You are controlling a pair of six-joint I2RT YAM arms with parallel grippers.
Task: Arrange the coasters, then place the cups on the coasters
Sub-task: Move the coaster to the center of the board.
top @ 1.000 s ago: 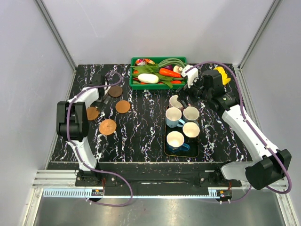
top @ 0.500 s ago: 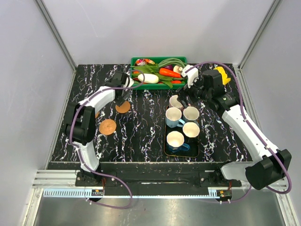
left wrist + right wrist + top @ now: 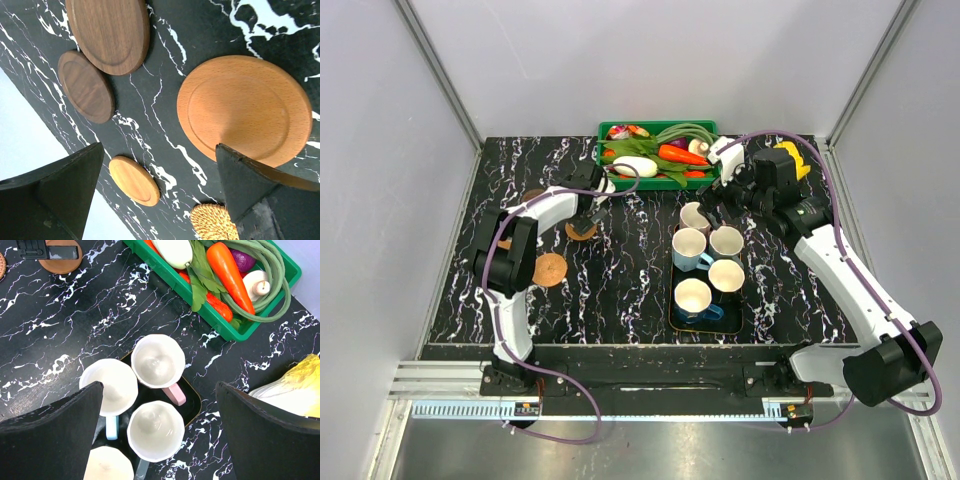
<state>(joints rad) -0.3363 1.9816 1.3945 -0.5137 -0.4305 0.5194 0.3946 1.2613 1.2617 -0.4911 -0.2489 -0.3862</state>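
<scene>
Mid-frame overhead, open marble [image 3: 630,260] between coasters [image 3: 245,117] and tray [image 3: 734,312]; four wooden coasters, one woven mat [image 3: 214,226]; five cups [image 3: 693,297] on tray; left gripper [image 3: 159,146], right gripper [image 3: 159,385]: jaws apart.

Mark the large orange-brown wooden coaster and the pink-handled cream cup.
Large orange-brown wooden coaster [image 3: 245,110]: left wrist view, centre of its face.
Pink-handled cream cup [image 3: 157,360]: right wrist view, its inside bottom.

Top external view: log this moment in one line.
left gripper open over orange-brown round wooden coaster | right gripper open over cream-lined mugs | mugs on black tray
</scene>
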